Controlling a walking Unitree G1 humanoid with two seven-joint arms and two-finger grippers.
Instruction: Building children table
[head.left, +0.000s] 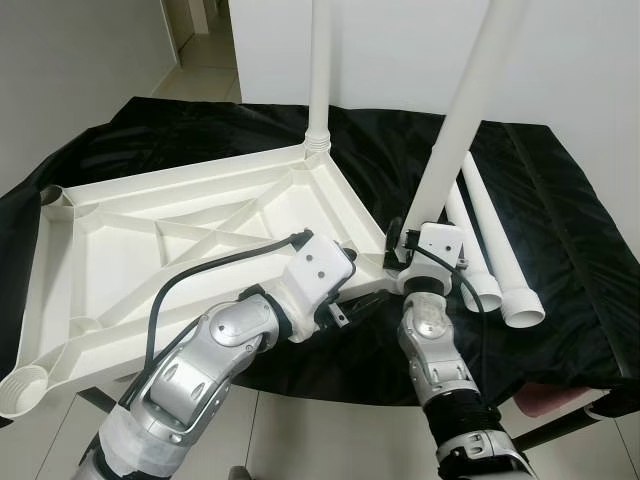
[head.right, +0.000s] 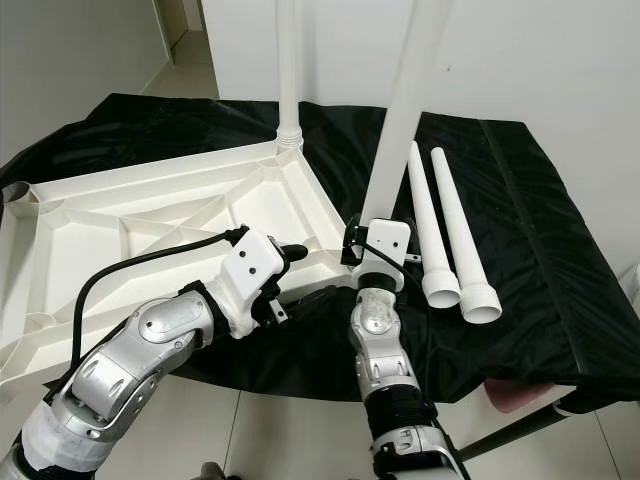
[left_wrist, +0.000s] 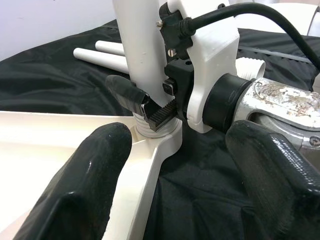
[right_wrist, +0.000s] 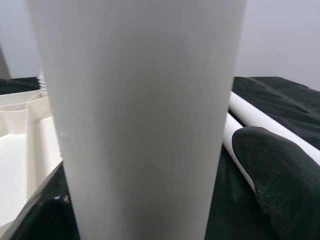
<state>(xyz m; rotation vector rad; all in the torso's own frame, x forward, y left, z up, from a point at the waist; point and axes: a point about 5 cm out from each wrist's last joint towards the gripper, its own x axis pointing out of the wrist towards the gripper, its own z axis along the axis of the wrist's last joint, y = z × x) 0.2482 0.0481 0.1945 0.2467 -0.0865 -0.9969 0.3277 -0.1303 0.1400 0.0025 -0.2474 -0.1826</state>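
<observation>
A white plastic tabletop (head.left: 150, 250) lies upside down on a surface covered with black cloth (head.left: 560, 230). One white leg (head.left: 320, 70) stands upright in its far corner. A second leg (head.left: 455, 130) stands tilted at the near right corner socket (left_wrist: 155, 132), and my right gripper (head.left: 400, 235) is open at its base, with one finger (left_wrist: 127, 92) pressed against it. My left gripper (head.left: 352, 285) is open, its fingers (left_wrist: 85, 185) spread on either side of that same corner. Two loose legs (head.left: 485, 245) lie side by side on the cloth to the right.
Open sockets show at the tabletop's near left corner (head.left: 22, 390) and far left corner (head.left: 55, 198). A white wall (head.left: 400, 50) stands behind, with a doorway at the upper left. Tiled floor (head.left: 330, 440) lies below the cloth's front edge. A pinkish object (head.left: 545, 400) sits at the lower right.
</observation>
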